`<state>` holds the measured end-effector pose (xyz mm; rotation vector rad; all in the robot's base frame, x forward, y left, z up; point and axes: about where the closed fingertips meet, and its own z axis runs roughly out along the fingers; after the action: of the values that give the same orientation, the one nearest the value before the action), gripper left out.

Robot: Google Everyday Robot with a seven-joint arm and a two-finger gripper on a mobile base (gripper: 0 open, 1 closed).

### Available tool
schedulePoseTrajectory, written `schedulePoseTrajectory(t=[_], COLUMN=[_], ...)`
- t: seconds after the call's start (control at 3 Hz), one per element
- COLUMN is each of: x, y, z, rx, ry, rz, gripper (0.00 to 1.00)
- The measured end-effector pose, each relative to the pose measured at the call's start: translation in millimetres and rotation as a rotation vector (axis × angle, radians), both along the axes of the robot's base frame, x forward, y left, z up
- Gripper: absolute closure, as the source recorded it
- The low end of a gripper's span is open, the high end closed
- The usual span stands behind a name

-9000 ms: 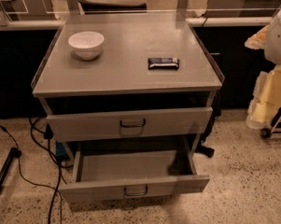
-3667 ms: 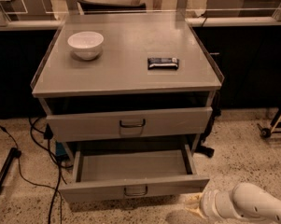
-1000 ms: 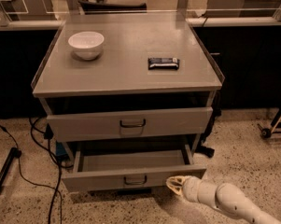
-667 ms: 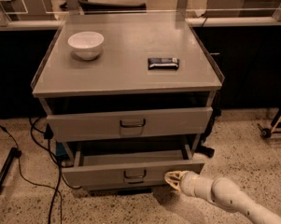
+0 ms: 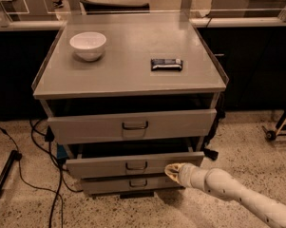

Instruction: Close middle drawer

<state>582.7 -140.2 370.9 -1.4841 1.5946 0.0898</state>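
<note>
I see my white arm's gripper (image 5: 173, 171) low at the front of the grey metal counter (image 5: 128, 77), its tip against the front panel of the grey metal middle drawer (image 5: 100, 166), just right of the small U-shaped handle (image 5: 136, 166). The gripper is clenched. The middle drawer stands only slightly out. A white round bowl (image 5: 88, 45) sits near the counter's rear left corner, and a dark wrapped bar (image 5: 166, 64) sits toward the right edge.
</note>
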Motion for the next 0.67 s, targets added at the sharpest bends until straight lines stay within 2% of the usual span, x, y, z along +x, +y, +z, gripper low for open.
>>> schedulePoseTrajectory(t=[0.33,0.67], x=[27,38], y=[8,13], z=[-1,-1], rx=[-0.057,-0.088], ry=[0.002,0.002], rz=[-0.011,-0.011], gripper=[1.0,1.0])
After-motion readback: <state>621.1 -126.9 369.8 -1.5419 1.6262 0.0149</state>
